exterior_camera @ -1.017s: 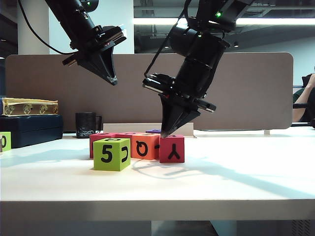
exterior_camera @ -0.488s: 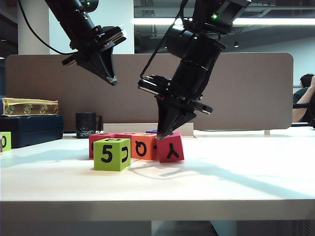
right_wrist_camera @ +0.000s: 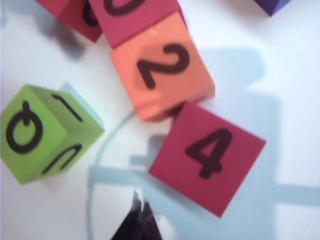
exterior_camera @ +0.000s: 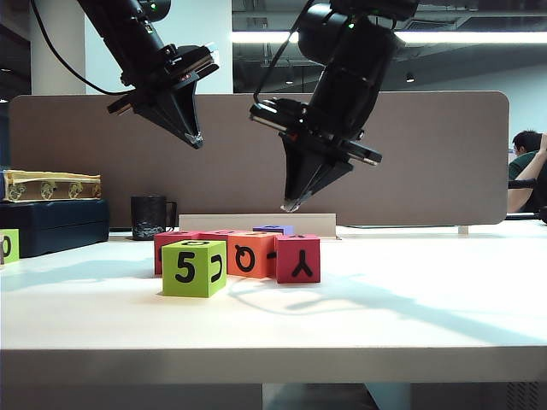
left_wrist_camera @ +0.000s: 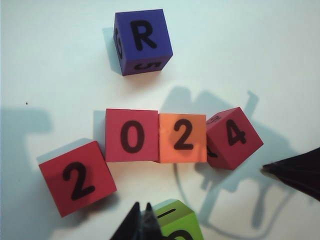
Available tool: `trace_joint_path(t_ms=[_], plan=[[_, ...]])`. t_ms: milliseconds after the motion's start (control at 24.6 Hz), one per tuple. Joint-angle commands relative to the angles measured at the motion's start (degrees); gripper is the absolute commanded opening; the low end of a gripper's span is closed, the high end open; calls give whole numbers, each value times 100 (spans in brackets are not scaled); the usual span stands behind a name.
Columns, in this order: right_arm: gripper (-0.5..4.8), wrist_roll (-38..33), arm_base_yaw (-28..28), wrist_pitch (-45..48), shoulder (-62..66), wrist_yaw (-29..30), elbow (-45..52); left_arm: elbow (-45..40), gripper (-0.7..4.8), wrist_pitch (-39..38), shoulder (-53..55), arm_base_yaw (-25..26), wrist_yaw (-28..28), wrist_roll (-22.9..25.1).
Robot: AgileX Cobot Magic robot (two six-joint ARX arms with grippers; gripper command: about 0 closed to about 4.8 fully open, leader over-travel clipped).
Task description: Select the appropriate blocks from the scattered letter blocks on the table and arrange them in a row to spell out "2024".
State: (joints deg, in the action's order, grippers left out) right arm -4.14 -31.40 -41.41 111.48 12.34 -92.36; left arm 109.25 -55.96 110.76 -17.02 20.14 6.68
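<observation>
On the table (left_wrist_camera: 45, 60), blocks (left_wrist_camera: 182, 138) perhaps loosely reading 2024; both arms' fingers (exterior_camera: 291, 205) closed, empty.

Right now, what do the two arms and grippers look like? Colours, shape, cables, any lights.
Both arms are glossy black with rounded joint housings. The left gripper and the right gripper each taper to a black wedge-shaped point below a flat block with a pale silver edge. A thin black cable loops beside each arm. Small green lights glow near the top of both arms. No lettering can be made out.
</observation>
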Motion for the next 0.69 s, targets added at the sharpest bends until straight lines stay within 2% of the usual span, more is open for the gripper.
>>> trace_joint_path(t_ms=[41, 366, 692], plan=[[-2, 144, -37, -297, 28, -33, 0, 35, -6, -11, -44, -9, 4, 39], [-1, 317, -37, -393, 195, -358, 11, 50, -6, -129, -57, -9, 2, 39], [-2, 313, -37, -122, 520, -378, 11, 76, -6, -116, -439, -9, 4, 39]])
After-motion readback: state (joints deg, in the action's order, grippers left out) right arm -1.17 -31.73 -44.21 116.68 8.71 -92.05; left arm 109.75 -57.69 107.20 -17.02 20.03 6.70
